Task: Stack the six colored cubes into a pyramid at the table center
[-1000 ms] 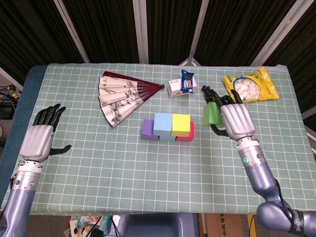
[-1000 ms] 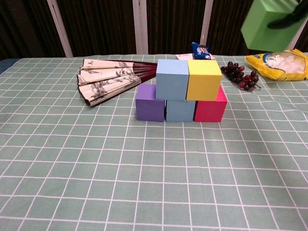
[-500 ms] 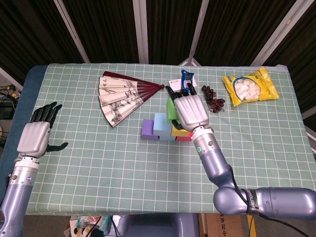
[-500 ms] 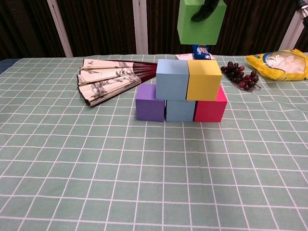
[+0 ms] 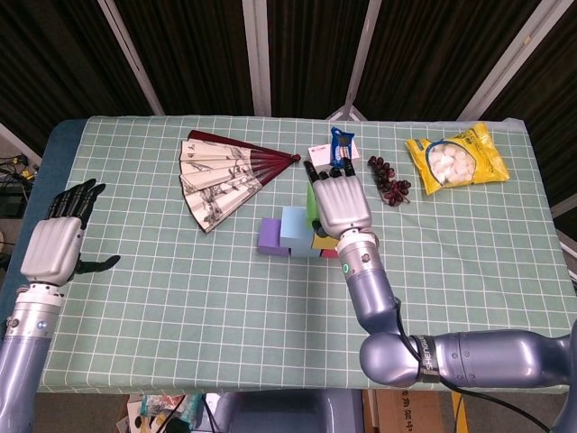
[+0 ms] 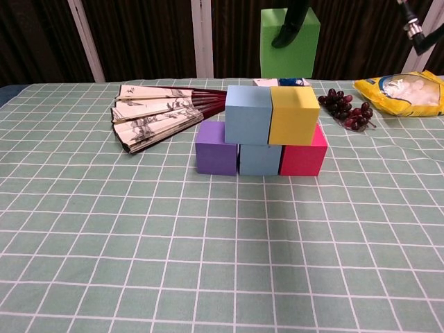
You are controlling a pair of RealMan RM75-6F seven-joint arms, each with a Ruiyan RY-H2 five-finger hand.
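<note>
**Last cube carried over the stack, not yet set down**

Nearest the front edge of the table (image 6: 104, 277), the cloth holds nothing of the task. At the left edge the left hand (image 5: 56, 244) is raised with its fingers spread and nothing in them, much as it was a second ago, only drifted slightly outward.

At the table center stands the unfinished pyramid: a purple cube (image 6: 216, 148), a blue cube (image 6: 259, 159) and a red cube (image 6: 305, 152) form the bottom row, touching side by side. On them rest a light blue cube (image 6: 248, 114) and a yellow cube (image 6: 294, 114), also touching.

The change is above them. A second ago the right hand (image 5: 340, 203) held the green cube (image 6: 289, 41) out toward the right edge, near the grapes (image 6: 345, 108); it has since swung across and now grasps the cube directly above the second row, slightly right of the seam between the two upper cubes. In the chest view a dark fingertip lies on the cube's front face. The cube hangs clear of the stack and looks level.

That leaves one step, by my judgement: a small shift left to center it over the seam, then straight down and release.

Further back lie a folding fan (image 5: 221, 176), a snack packet (image 5: 337, 152) and a yellow bag (image 5: 456, 157) toward the far right corner.
</note>
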